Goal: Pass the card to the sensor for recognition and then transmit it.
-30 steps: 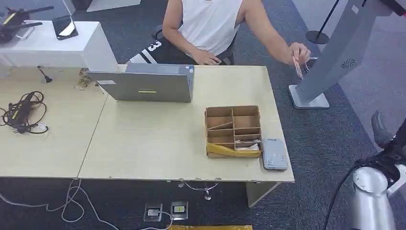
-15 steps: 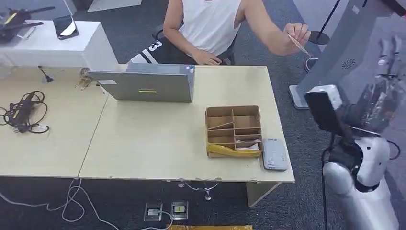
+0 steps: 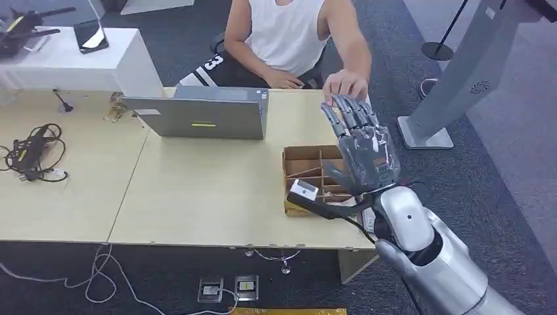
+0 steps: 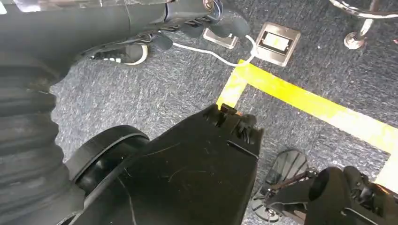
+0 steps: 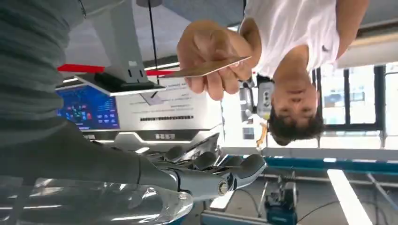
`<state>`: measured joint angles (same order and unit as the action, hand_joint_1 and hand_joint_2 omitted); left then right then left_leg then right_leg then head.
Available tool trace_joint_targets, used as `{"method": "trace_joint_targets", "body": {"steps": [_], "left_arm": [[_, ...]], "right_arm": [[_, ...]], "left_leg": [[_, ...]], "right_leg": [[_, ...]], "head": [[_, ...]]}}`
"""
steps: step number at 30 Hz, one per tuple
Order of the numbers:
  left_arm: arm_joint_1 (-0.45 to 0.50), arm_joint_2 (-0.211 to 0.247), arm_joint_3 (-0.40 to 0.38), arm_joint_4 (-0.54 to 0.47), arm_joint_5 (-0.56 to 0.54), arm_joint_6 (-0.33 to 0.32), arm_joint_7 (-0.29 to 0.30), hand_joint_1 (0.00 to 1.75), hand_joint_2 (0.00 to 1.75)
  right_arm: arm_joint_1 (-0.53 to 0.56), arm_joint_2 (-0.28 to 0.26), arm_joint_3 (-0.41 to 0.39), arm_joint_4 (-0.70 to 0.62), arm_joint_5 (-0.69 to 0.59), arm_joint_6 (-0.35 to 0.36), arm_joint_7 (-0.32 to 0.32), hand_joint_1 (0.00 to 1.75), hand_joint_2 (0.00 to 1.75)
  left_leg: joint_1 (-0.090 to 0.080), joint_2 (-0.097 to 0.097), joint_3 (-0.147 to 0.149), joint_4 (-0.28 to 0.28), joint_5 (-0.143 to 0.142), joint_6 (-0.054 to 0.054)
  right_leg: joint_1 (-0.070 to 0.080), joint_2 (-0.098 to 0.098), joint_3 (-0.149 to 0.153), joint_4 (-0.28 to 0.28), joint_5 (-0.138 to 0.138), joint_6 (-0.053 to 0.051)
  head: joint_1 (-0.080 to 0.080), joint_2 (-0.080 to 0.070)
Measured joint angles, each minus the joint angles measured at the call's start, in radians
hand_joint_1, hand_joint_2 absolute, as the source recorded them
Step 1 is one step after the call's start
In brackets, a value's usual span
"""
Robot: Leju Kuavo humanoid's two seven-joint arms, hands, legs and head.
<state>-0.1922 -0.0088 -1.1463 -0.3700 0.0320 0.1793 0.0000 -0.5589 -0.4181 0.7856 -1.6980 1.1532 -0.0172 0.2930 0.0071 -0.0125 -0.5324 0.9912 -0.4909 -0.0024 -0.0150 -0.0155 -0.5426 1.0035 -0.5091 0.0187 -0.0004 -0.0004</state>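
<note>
Right hand: the silver right hand (image 3: 360, 147) is raised over the right part of the table, palm down, its dark fingers (image 3: 348, 115) stretched out and apart, holding nothing; in the right wrist view the fingers (image 5: 206, 164) lie flat just above the card.
Card: the thin tan card (image 5: 206, 69) is pinched in the person's hand (image 5: 213, 54), held edge-on just below the robot's open fingers and apart from them.
Person: a person in a white sleeveless top (image 3: 286, 33) sits at the far side of the table, one hand (image 3: 345, 84) reaching out just beyond the robot's fingertips, the other resting at the far edge.
Box: the brown cardboard box with compartments (image 3: 309, 170) stands on the table under the right hand and partly behind it.
Sensor: the flat grey card reader is mostly hidden behind the right forearm, near the box's right side.
Table: the pale wooden table (image 3: 210, 190) also carries a grey laptop (image 3: 197, 117) at its far side.
Left hand: I cannot tell how its fingers lie; the left wrist view looks down at grey carpet with a yellow floor stripe (image 4: 300, 96).
</note>
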Motion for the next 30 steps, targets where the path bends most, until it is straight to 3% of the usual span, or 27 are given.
{"method": "trace_joint_targets", "body": {"steps": [6,15,16,17,18,30], "left_arm": [[0.000,-0.001,0.000,0.000,-0.015,0.000,0.010,0.00,1.75],[0.000,-0.005,0.000,0.000,-0.029,0.000,0.013,0.00,1.75],[0.000,-0.005,0.000,0.000,-0.031,0.000,0.013,0.00,1.75],[0.000,-0.006,0.000,0.000,-0.032,0.000,0.013,0.00,1.75],[0.000,-0.006,0.000,0.000,-0.033,0.000,0.013,0.00,1.75],[0.000,-0.011,0.001,0.001,-0.052,0.000,0.016,0.00,1.75]], "right_arm": [[-0.033,0.015,0.062,0.078,-0.025,0.007,0.011,0.00,1.75],[-0.059,0.020,0.089,0.137,-0.057,-0.011,0.080,0.02,1.75],[-0.061,0.020,0.089,0.140,-0.057,-0.015,0.086,0.16,1.75],[-0.063,0.020,0.089,0.144,-0.057,-0.020,0.093,0.54,1.75],[-0.066,0.020,0.089,0.148,-0.057,-0.024,0.097,1.75,1.75],[-0.070,0.020,0.087,0.186,-0.066,-0.053,0.123,1.75,1.75]], "left_leg": [[0.000,0.000,0.000,0.000,0.000,0.000],[0.000,0.000,0.000,0.000,0.000,0.000],[0.000,0.000,0.000,0.000,0.000,0.000],[0.000,0.000,0.000,0.000,0.000,0.000],[0.000,0.000,0.000,0.000,0.000,0.000],[0.000,0.000,0.000,0.000,0.000,0.000]], "right_leg": [[0.000,0.000,0.000,0.000,0.000,0.000],[0.000,0.000,0.000,0.000,0.000,0.000],[0.000,0.000,0.000,0.000,0.000,0.000],[0.000,0.001,0.000,0.000,0.000,0.000],[0.000,0.001,0.000,0.000,0.000,0.000],[0.000,0.000,0.000,0.000,0.000,0.000]], "head": [[0.000,0.000],[0.000,0.000],[0.000,0.000],[0.000,0.000],[0.000,0.000],[0.000,0.000]]}}
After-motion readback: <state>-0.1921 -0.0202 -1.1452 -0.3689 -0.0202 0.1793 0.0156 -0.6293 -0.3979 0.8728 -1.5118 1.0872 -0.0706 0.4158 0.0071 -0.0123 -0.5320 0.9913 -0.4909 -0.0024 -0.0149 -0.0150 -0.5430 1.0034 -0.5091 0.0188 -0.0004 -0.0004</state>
